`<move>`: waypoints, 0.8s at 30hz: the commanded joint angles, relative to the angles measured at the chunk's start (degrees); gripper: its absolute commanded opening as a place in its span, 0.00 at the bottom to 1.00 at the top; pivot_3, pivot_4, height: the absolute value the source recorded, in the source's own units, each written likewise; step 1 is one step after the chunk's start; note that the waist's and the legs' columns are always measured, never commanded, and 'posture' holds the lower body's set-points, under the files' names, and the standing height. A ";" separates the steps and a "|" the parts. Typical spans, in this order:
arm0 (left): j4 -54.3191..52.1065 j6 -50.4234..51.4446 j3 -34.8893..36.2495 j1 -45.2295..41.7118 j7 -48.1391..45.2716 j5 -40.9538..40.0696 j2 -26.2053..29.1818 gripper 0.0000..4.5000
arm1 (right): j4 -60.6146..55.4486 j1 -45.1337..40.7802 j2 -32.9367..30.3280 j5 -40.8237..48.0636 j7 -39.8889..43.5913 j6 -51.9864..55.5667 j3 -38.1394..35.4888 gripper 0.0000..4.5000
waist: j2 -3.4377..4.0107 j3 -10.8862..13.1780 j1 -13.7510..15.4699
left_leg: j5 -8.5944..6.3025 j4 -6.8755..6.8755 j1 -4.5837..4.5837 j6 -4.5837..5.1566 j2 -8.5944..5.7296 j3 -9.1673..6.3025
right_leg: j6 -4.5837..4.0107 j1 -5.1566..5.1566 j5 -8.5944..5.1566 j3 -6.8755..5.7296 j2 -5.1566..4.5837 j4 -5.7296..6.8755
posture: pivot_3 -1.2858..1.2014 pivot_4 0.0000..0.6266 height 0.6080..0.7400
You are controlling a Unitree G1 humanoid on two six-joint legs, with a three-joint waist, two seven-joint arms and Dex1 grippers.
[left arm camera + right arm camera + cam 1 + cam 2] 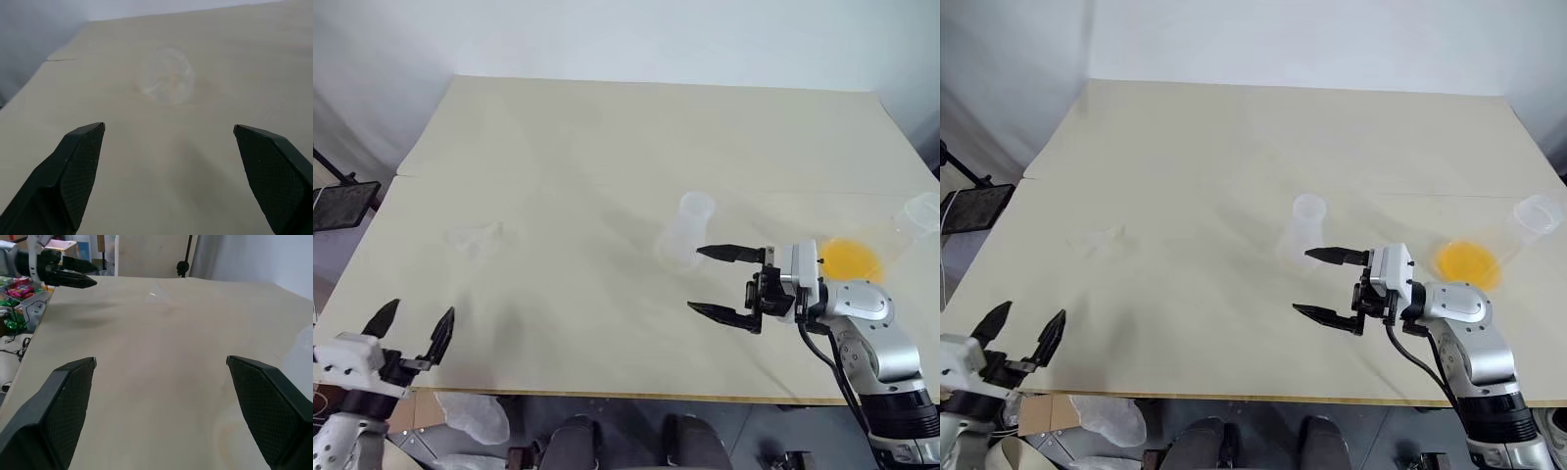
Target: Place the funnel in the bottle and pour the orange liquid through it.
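Head view: both grippers spread, empty, left (414,320) off the desk's (607,147) near-left corner, right (717,282) beside the bottle (687,228). Left wrist view shows the funnel (168,83) lying clear; head view also catches orange liquid (850,258) near the right edge.

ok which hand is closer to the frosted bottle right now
The right. The right hand hangs open just in front of the frosted bottle, not touching it. The left hand is open at the table's near left edge, far from it.
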 commanded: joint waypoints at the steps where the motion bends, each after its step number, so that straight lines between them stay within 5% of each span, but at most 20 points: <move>1: -1.86 3.42 -3.45 -5.42 4.54 2.53 1.89 1.00 | -0.12 -0.65 0.19 -0.06 0.50 -1.05 -0.42 1.00 | 0.00 0.00 0.04 | 0.00 0.01 0.00 0.00 -0.01 0.00 | 0.00 0.00 0.00 -0.01 0.01 0.01 | 0.52 0.24 1.00; 15: 15.43 12.53 -12.44 -29.65 13.24 9.32 6.21 1.00 | -2.96 2.30 0.99 -1.11 -2.61 -1.27 -1.07 1.00 | 0.03 -0.04 -0.22 | -0.01 0.12 -0.01 -0.12 -0.12 0.06 | 0.00 -0.07 0.00 -0.07 0.15 0.15 | 0.52 0.24 1.00; 24: 14.25 15.33 -12.70 -29.23 13.20 7.56 6.04 0.46 | -2.87 3.34 1.47 -1.60 -3.99 -2.84 -0.99 1.00 | 0.12 -0.09 0.12 | -0.02 0.17 0.01 -0.11 -0.12 0.03 | 0.00 -0.03 0.00 -0.06 0.12 0.18 | 0.52 0.24 1.00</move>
